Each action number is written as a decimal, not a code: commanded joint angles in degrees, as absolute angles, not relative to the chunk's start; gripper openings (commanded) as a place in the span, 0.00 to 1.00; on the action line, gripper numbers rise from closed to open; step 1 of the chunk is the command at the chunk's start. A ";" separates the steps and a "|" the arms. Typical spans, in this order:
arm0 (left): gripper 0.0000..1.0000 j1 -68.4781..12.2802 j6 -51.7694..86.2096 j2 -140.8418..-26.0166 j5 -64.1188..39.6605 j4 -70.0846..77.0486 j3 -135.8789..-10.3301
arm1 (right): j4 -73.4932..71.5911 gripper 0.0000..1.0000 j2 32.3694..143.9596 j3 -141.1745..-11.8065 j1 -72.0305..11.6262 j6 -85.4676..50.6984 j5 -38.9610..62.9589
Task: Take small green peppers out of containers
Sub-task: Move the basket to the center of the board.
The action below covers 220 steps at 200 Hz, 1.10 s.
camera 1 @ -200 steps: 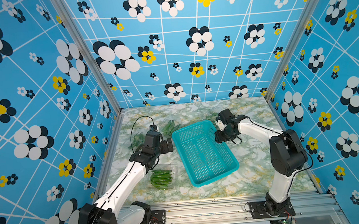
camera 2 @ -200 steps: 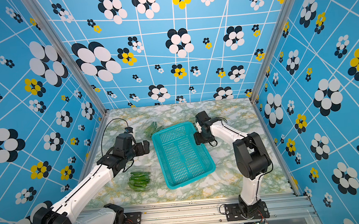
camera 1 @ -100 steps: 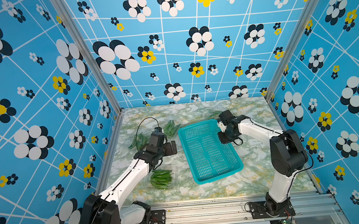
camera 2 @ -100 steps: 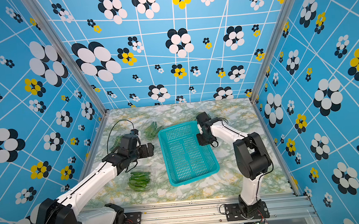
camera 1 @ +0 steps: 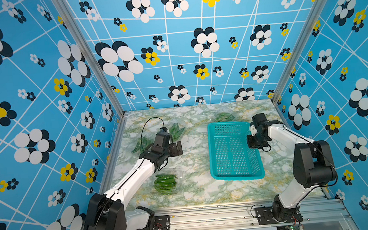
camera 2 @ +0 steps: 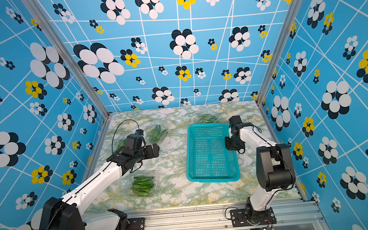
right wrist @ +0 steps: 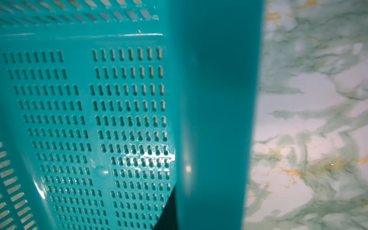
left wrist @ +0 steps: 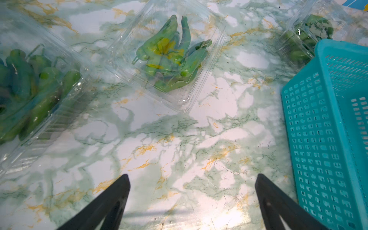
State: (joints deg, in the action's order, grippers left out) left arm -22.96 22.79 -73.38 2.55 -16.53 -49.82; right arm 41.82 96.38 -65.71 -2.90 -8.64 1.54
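Observation:
Small green peppers lie in clear containers on the marble: one near the front [camera 1: 165, 184] [camera 2: 142, 185], one at the back left [camera 1: 176, 131] [left wrist: 171, 53], one beside the left arm [left wrist: 29, 89], one behind the basket [camera 1: 224, 117] [left wrist: 304, 37]. My left gripper [camera 1: 178, 148] [camera 2: 155, 150] [left wrist: 192, 176] hangs open over bare marble between them, holding nothing. My right gripper [camera 1: 252, 141] [camera 2: 230, 143] is shut on the right rim [right wrist: 215, 99] of the teal basket; one dark finger [right wrist: 169, 211] shows inside the wall.
The teal perforated basket [camera 1: 211, 151] [camera 2: 187, 154] [left wrist: 326, 119] stands right of centre with nothing in it. Patterned blue walls close in the marble table [camera 1: 196, 194] on three sides. A metal rail runs along the front edge.
The basket has slid to the right and turned square to the table with the right gripper, which closed on its rim. The left gripper moved slightly right, still open.

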 commanded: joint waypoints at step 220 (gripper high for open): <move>1.00 -15.71 16.30 -79.75 1.30 -19.16 -60.47 | 50.52 0.24 115.64 -86.73 22.93 -6.07 -9.49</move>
State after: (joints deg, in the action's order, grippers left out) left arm -16.45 16.45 -80.71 0.82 -18.92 -61.69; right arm 49.43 110.32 -83.44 21.39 -5.74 -2.46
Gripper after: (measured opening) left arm 0.995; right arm 0.239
